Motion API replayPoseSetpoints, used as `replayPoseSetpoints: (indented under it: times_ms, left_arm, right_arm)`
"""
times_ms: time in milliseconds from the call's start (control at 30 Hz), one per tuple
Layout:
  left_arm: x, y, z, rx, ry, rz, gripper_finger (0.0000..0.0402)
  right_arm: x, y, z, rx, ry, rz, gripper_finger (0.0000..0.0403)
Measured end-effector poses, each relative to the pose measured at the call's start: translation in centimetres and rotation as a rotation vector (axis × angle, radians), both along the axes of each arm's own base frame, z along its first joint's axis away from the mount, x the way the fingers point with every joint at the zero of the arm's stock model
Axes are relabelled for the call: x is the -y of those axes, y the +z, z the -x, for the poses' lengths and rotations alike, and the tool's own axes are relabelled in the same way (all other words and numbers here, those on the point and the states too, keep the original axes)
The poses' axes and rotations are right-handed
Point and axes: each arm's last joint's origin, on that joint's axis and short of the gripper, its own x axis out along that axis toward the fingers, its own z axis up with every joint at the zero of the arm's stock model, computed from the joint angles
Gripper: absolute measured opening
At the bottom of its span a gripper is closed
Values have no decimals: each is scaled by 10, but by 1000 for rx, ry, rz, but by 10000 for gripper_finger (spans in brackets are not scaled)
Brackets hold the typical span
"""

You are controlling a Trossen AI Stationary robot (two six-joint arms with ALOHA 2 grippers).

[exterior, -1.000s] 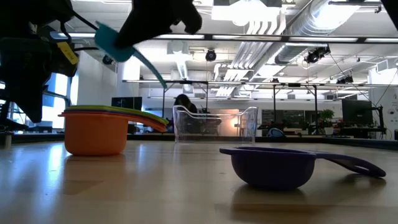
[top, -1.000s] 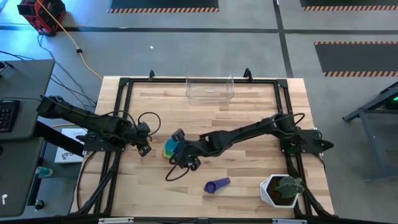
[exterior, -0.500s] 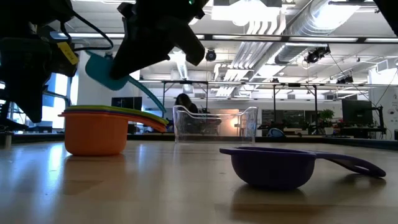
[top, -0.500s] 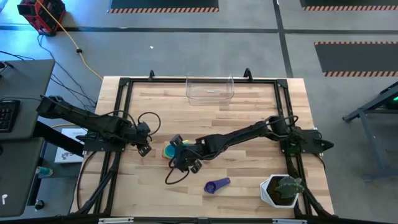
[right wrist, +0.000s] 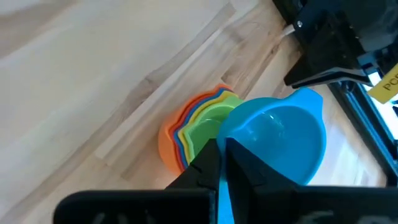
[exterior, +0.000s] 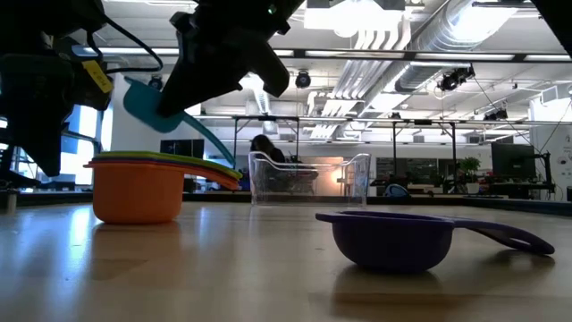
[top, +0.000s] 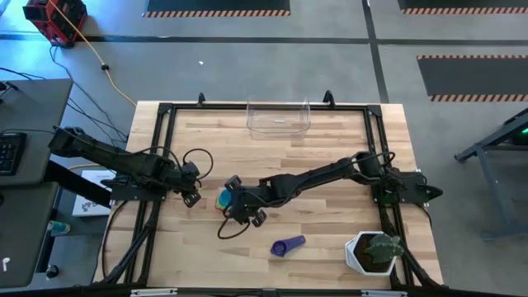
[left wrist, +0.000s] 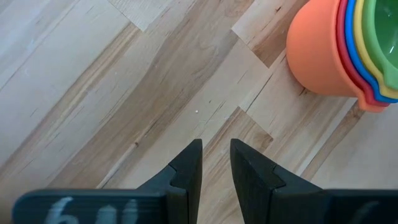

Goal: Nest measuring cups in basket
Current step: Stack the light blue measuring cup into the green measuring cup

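Observation:
A nested stack of measuring cups (top: 223,200), orange outermost, stands on its base at the table's middle left; it also shows as the stack (right wrist: 198,127). My right gripper (right wrist: 221,148) is shut on a teal cup (right wrist: 280,140), which hangs just above the stack (exterior: 138,188). A purple cup (top: 288,245) sits on its base near the front edge. The clear basket (top: 278,118) stands at the far edge. My left gripper (left wrist: 216,163) hovers left of the stack, open by a narrow gap, with nothing in it. My right gripper pinches the teal cup's handle (right wrist: 224,177) between its two fingers, close to the bowl. The fingers slant down from the table's right and cross the handle. The bowl (exterior: 143,100) sticks out past the fingertips, tilted and lifted clear above the stack.
A white pot with a green plant (top: 373,252) stands at the near right corner. A black frame (top: 167,111) runs around the tabletop. Bare wood lies between the stack and the basket (exterior: 308,179).
My right gripper has come down toward the stack with the teal cup. The cup now hangs lower, close over the stack, still clear of it.

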Motion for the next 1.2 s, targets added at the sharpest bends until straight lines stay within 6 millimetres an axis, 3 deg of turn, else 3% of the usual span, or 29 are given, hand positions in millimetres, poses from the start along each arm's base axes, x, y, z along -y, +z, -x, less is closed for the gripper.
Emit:
replayPoseSetpoints:
  times_ms: [300,500,1200]
  left_arm:
    - [0,0,0,0,-10,-4,74]
    - [0,0,0,0,-17,-7,74]
    - [0,0,0,0,-18,-7,74]
  right_arm:
    - [14,-3,-4,-13,-16,-66,6]
    - [14,-12,-4,-41,-24,-52,24]
    - [14,-10,-7,-4,-23,-55,30]
